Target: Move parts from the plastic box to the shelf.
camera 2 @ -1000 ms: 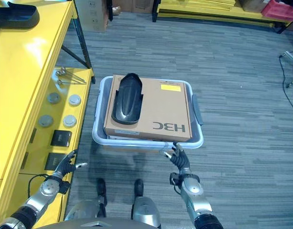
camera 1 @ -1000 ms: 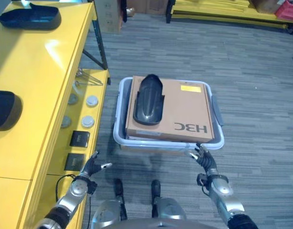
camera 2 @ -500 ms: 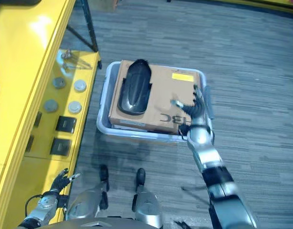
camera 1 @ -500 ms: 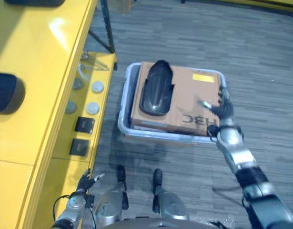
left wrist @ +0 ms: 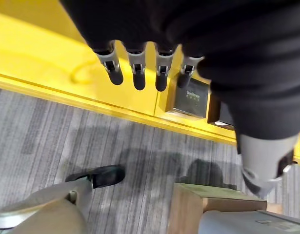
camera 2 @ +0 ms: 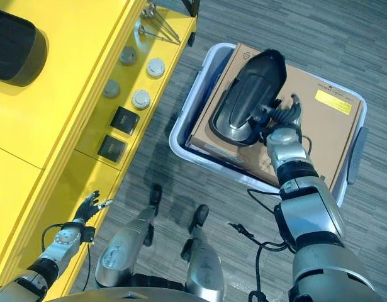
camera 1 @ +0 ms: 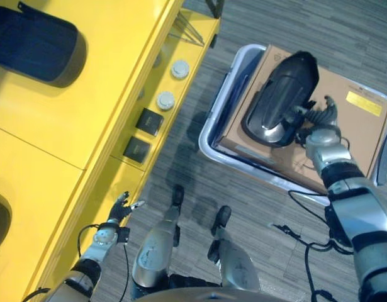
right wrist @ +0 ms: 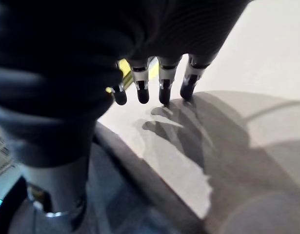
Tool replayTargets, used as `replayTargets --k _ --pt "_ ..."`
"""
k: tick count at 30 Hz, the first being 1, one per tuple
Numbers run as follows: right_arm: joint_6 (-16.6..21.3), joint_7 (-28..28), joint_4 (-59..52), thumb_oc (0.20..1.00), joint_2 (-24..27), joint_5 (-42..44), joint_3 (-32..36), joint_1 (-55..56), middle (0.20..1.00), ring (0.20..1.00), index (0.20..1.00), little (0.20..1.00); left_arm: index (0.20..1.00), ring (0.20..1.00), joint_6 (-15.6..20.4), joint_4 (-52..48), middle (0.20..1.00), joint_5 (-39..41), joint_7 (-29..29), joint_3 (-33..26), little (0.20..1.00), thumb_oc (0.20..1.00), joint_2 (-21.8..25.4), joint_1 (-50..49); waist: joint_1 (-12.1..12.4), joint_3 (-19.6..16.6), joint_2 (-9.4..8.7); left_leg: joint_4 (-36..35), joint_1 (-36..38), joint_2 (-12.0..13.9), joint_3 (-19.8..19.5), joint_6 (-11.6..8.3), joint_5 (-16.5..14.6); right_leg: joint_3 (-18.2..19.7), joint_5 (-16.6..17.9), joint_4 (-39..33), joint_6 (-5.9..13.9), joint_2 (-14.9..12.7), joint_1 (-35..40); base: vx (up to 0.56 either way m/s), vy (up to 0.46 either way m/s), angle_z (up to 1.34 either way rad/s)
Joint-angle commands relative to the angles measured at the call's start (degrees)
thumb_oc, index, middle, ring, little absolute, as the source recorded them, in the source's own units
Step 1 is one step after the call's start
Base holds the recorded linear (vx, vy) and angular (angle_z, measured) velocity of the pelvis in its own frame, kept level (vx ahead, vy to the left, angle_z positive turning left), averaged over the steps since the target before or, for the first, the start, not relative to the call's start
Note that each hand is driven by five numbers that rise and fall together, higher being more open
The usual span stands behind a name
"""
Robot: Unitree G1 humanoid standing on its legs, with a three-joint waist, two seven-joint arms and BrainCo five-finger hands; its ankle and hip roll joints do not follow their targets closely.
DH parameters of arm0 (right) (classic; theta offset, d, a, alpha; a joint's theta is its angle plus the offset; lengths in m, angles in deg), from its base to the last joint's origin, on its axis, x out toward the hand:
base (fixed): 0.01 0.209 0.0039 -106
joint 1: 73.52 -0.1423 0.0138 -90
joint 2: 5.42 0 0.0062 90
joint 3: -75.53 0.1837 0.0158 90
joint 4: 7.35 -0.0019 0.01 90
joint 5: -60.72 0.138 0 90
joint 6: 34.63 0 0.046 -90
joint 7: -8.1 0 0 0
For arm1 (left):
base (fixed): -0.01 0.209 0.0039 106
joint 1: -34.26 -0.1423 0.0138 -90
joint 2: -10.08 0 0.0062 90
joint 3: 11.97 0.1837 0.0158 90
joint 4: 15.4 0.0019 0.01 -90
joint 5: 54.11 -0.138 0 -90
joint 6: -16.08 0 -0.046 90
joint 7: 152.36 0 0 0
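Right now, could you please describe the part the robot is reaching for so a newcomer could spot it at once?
Find the pale plastic box on the grey floor beside the yellow shelf. A brown cardboard box lies in it, and on that sits the part: a glossy black, elongated curved shell, the only dark thing there, by the right hand.

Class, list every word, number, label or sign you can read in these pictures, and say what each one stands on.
Nothing can be quoted.
yellow label on the cardboard box: print too small to read.
small dark mark at that box's corner: too small to read.
Green print on the small black box on the yellow shelf: blurred, unreadable.
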Motion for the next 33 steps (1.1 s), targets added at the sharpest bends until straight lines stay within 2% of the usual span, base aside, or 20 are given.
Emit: replayTargets --k 1,2,3,4,5,7,8,12,17,22,25,26,28,29,30,31,33 --pt "-6.44 5.98 1.4 1.0 5.26 -4.23 -4.47 -1.62 1.0 1.0 1.0 1.0 1.0 1.0 1.19 0.74 1.0 1.29 -1.07 2.12 1.0 1.0 0.26 0.66 -0.51 -1.02 -0.05 3.79 -0.04 0.71 -2.09 -1.2 -8.86 0.24 -5.03 4.86 0.02 -1.88 -3.18 0.0 0.0 0.0" --pt "-8.01 8.05 2.85 0.784 5.16 -6.54 -4.9 -1.82 0.784 0.784 0.784 0.784 1.0 1.0 1.15 0.63 1.0 1.46 -1.22 2.23 1.0 1.0 0.37 0.84 -0.46 -0.86 0.03 3.86 -0.12 0.67 -2.18 -1.16 -8.9 0.24 -5.04 5.0 0.04 -1.94 -3.39 -0.01 0.009 0.04" --pt "-8.67 9.19 3.84 0.674 5.11 -8.4 -5.27 -1.97 0.674 0.674 0.674 0.674 1.0 1.0 1.17 0.59 1.0 1.49 -1.31 2.3 1.0 1.0 0.41 0.94 -0.42 -0.77 0.08 3.89 -0.19 0.64 -2.2 -1.14 -8.9 0.22 -5.04 5.07 0.05 -1.98 -3.51 -0.02 -0.002 0.07" --pt "-11.33 14.32 7.4 0.416 5.04 -14.91 -7.0 -2.16 0.416 0.416 0.416 0.416 1.0 1.0 1.3 0.48 1.0 1.38 -1.55 2.59 1.0 1.0 0.52 1.23 -0.19 -0.56 0.29 3.78 -0.33 0.64 -2.19 -1.13 -8.7 -0.02 -4.89 5.08 0.07 -2.08 -3.72 -0.02 -0.008 0.09" --pt "-11.6 16.34 9.58 0.2 5.12 -17.01 -8.53 -2.29 0.2 0.2 0.2 0.2 1.0 1.0 1.27 0.27 1.0 1.28 -1.68 2.78 1.0 1.0 0.63 1.42 0.0 -0.43 0.4 3.66 -0.35 0.67 -2.27 -1.13 -8.55 -0.21 -4.79 4.99 0.07 -2.14 -3.69 -0.02 -0.031 0.08" --pt "-13.04 19.8 13.82 0.2 5.26 -23.37 -12.22 -2.48 0.2 0.2 0.2 0.2 1.0 1.0 1.69 -0.44 1.0 0.85 -1.79 3.58 1.0 1.0 1.05 1.58 0.58 -0.11 0.61 3.63 -0.42 0.61 -2.77 -1.13 -8.38 -0.94 -4.68 4.81 0.14 -2.35 -3.47 -0.02 -0.052 0.08" --pt "-13.23 20.28 14.21 0.2 5.32 -23.76 -12.57 -2.51 0.2 0.2 0.2 0.2 1.0 1.0 1.7 -0.57 1.0 0.78 -1.8 3.65 1.0 1.0 1.1 1.57 0.64 -0.1 0.64 3.59 -0.43 0.59 -2.84 -1.13 -8.34 -1.04 -4.67 4.79 0.15 -2.37 -3.45 -0.02 -0.061 0.14" --pt "-18.61 21.87 19.59 0.2 6.36 -32.29 -16.49 -2.9 0.2 0.2 0.2 0.2 1.0 1.0 1.48 -2.4 1.0 0.35 -2.14 4.57 1.0 1.0 2.46 1.8 1.76 -0.64 1.24 2.76 -0.08 0.33 -3.81 -1.21 -7.7 -2.74 -4.45 4.47 0.37 -2.76 -2.88 -0.02 -0.044 0.23" --pt "-19.8 20.81 21.1 0.2 8.44 -32.92 -14.4 -0.75 0.2 0.2 0.2 0.2 1.0 1.0 1.19 -3.55 1.0 1.12 -2.48 4.09 1.0 1.0 3.59 0.96 1.72 -1.7 0.97 1.99 1.5 0.41 -3.9 -1.4 -7.85 -3.09 -4.29 3.99 0.66 -2.8 -1.82 -0.01 -0.006 0.1" --pt "-15.94 20.43 21.0 0.2 9.45 -29.68 -10.31 3.96 0.2 0.2 0.2 0.2 1.0 1.0 1.55 -4.98 1.0 0.68 -3.27 3.04 1.0 1.0 4.32 0.03 1.3 -3.69 -0.08 1.55 3.2 0.99 -3.41 -1.69 -8.16 -3.21 -4.07 3.38 0.8 -2.56 -0.49 0.0 -0.012 0.01" --pt "-10.54 17.47 19.37 0.2 9.32 -27.31 -7.82 8.74 0.2 0.2 0.2 0.2 1.0 1.0 2.08 -7.52 1.0 -1.59 -3.92 2.56 1.0 1.0 5.0 -0.78 0.91 -5.93 -1.45 0.8 5.15 1.49 -2.76 -2.04 -8.17 -3.19 -3.49 2.23 1.13 -2.26 1.34 0.03 -0.044 0.0" --pt "-10.54 17.47 19.37 0.2 9.32 -27.31 -7.82 8.74 0.2 0.2 0.2 0.2 1.0 1.0 2.08 -7.52 1.0 -1.59 -3.92 2.56 1.0 1.0 5.0 -0.78 0.91 -5.93 -1.45 0.8 5.15 1.49 -2.76 -2.04 -8.17 -3.19 -3.49 2.23 1.13 -2.26 1.34 0.03 -0.085 0.0" --pt "-5.14 12.06 14.73 0.2 9.45 -26.12 -5.46 13.03 0.2 0.2 0.2 0.2 1.0 1.0 2.16 -12.89 1.0 -2.52 -4.1 2.72 1.0 1.0 6.59 -0.9 0.15 -8.43 -2.91 0.04 6.89 2.09 -1.87 -2.44 -8.17 -2.95 -2.89 1.18 1.52 -1.86 2.89 0.02 -0.092 -0.02" --pt "-5.13 12.06 14.71 0.2 9.45 -26.13 -5.41 13.06 0.2 0.2 0.2 0.2 1.0 1.0 2.15 -12.9 1.0 -2.51 -4.1 2.74 1.0 1.0 6.61 -0.89 0.14 -8.55 -2.96 0.0 6.7 2.04 -1.9 -2.41 -8.03 -2.98 -2.78 1.13 1.53 -1.9 2.73 0.01 -0.094 -0.08" --pt "-2.78 8.66 9.59 0.2 9.85 -26.25 -3.88 16.04 0.2 0.2 0.2 0.2 1.0 1.0 -0.08 -18.97 1.0 -1.04 -4.09 2.93 1.0 1.0 8.44 -0.34 -0.81 -10.31 -3.87 -0.33 7.96 2.49 -0.99 -2.62 -8.21 -2.65 -2.44 0.48 1.78 -1.54 3.81 0.01 -0.064 -0.1" --pt "-1.64 7.03 7.55 0.2 10.01 -26.62 -3.33 17.13 0.2 0.2 0.2 0.2 1.0 1.0 -0.23 -20.66 1.0 -0.86 -4.38 2.79 1.0 1.0 8.9 -0.29 -1.13 -10.77 -4.06 -0.33 8.59 2.68 -0.67 -2.73 -8.45 -2.43 -2.53 0.42 1.77 -1.38 4.34 0.02 -0.073 -0.09" --pt "-1.21 4.69 2.14 0.2 10.58 -27.49 -2.27 19.51 0.2 0.2 0.2 0.2 1.0 1.0 -1.17 -24.65 1.0 -0.61 -4.56 2.45 1.0 1.0 9.43 -0.25 -1.94 -12.13 -4.51 -0.33 9.43 3.04 0.04 -2.91 -8.73 -2.0 -2.52 0.18 1.82 -1.17 4.99 -0.01 -0.026 -0.11"
